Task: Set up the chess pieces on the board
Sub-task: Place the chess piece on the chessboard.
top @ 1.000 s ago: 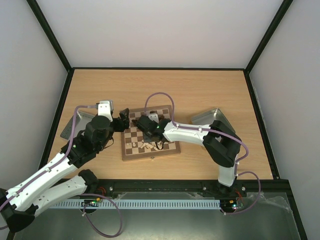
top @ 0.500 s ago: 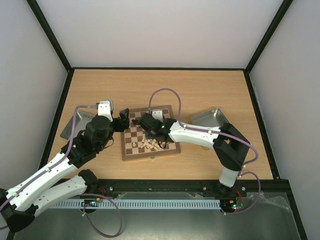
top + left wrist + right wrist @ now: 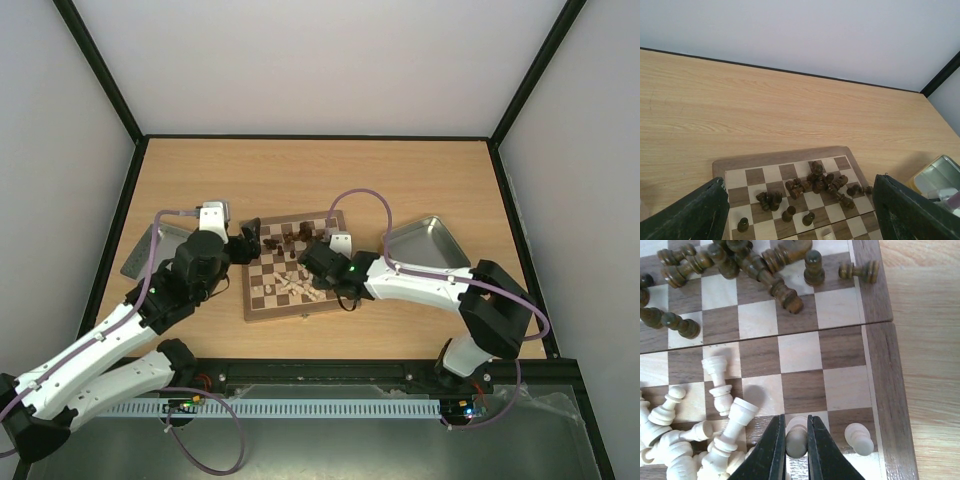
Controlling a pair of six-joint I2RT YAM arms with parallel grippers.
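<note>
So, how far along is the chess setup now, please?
Hardly begun. Done: one cream piece seems to stand alone near the corner of the board. In hand: the right gripper is shut on a second cream piece beside it. The left gripper is open and holds nothing. Left: the dark pieces and the cream pile lie jumbled, many of them toppled.

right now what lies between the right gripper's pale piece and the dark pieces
Bare squares of the board, crossed by its fold seam; the right wrist view shows it.
</note>
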